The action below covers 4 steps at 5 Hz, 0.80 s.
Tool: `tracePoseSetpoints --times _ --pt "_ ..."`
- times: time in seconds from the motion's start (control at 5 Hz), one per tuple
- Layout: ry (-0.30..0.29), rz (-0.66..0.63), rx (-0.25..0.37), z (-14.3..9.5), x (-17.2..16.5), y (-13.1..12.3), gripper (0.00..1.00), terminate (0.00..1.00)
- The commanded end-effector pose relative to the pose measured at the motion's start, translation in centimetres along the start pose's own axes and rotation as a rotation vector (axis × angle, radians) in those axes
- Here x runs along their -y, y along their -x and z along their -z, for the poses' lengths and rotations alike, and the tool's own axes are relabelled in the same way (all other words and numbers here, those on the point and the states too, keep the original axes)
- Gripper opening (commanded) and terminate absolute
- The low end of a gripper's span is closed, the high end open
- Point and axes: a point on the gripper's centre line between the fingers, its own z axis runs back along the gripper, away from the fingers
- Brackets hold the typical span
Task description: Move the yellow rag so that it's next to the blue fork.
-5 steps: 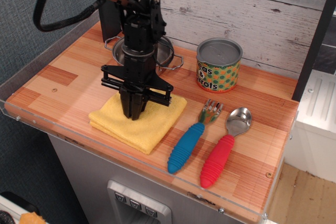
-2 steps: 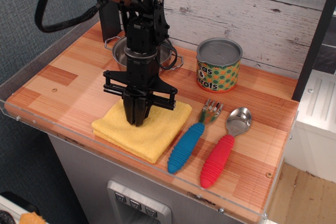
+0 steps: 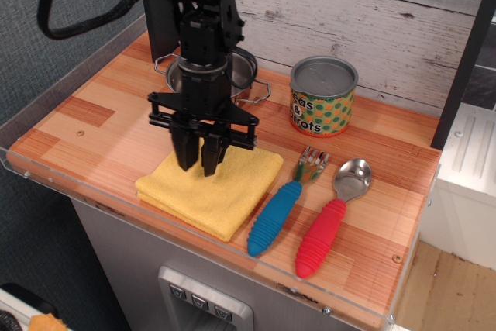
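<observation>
- The arm's upper part is cut off by the top edge of the view; a black cable loops off to the pincer's left and also leaves the view.
- The steel pot (image 3: 232, 75) stands behind the pincer and is largely hidden by the arm; only its rim and wire handles show at either side.
- Whether the fingertips (image 3: 209, 167) touch the cloth below them cannot be told from this angle.
- The yellow rag (image 3: 225, 195) is a folded square of soft terry cloth with stacked layers visible along its near edge. It lies flat on the wooden table (image 3: 101, 114), directly under and in front of the pincer.
- The blue fork (image 3: 285, 199), with ribbed blue handle and metal tines, lies just to the right of the rag's right corner, close to it; a thin strip of table appears to separate them.
- A red spoon (image 3: 329, 226) lies beyond the fork, farther to the pincer's right, parallel to it.
- A printed can (image 3: 322, 97) stands behind and to the right of the pincer.
- The arm hangs vertically, pincer (image 3: 200, 167) pointing straight down over the rag's back left part.
- The two fingers stand slightly apart, a narrow gap between them, with nothing held.
</observation>
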Motion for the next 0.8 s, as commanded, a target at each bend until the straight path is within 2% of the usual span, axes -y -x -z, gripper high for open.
tracePoseSetpoints --times 0.0,0.4,0.6 --pt "0.001 0.005 0.124 -4.2 -0.4 -0.5 1.0 0.0" --pt "-0.04 0.053 0.163 -6.3 -0.3 -0.7 1.0 0.0" --pt "-0.009 0.077 0.18 -7.1 0.6 -0.4 1.0 0.0"
